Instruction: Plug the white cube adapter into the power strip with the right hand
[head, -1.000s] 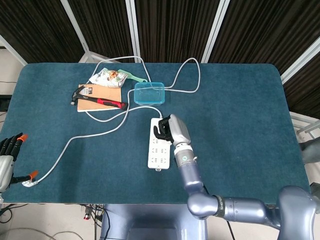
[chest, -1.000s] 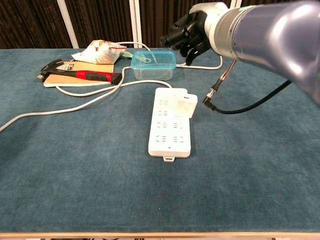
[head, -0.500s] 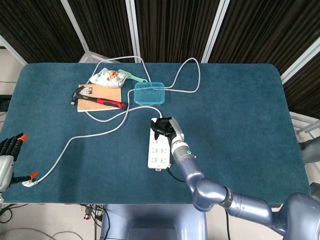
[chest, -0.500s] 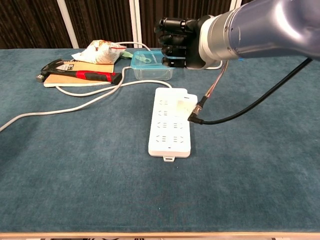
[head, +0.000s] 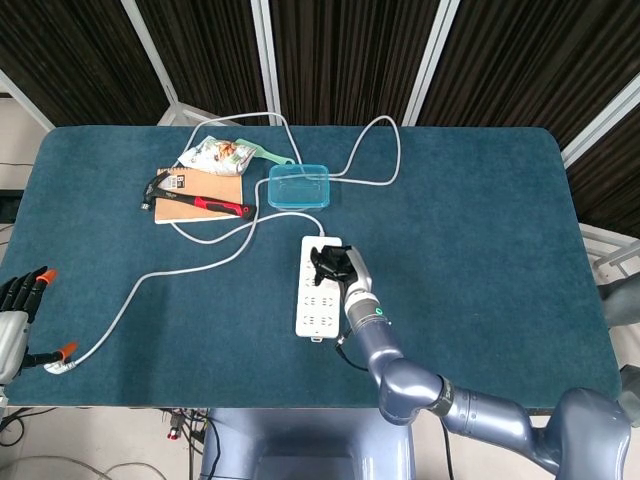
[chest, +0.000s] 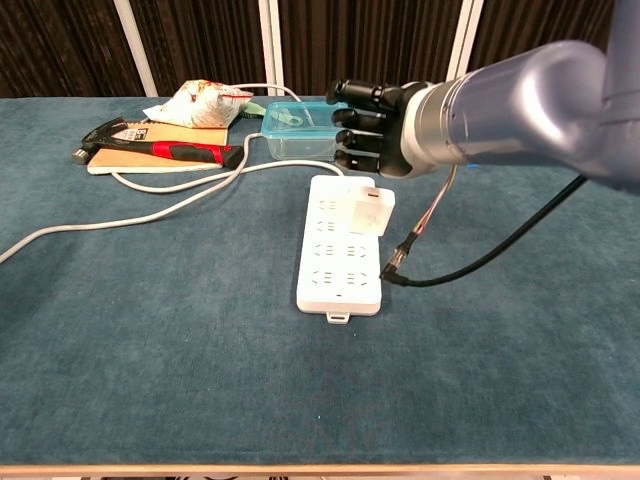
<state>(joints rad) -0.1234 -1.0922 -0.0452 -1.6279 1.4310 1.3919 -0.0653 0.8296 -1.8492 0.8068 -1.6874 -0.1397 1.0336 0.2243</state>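
Note:
The white power strip lies flat at the table's middle. On its far right end sits the white cube adapter, slightly tilted, with nothing holding it. My right hand hovers just above and behind the adapter, its dark fingers curled in and nothing in them. In the head view the hand hides the adapter. My left hand hangs off the table's near left corner with its fingers apart, holding nothing.
The strip's white cord loops left to a plug end near my left hand. A teal box, a red-handled hammer on a notebook and a snack bag lie behind. A black cable dangles from my right arm.
My right hand has turned but hardly moved from its place over the adapter. The adapter and strip have not moved.

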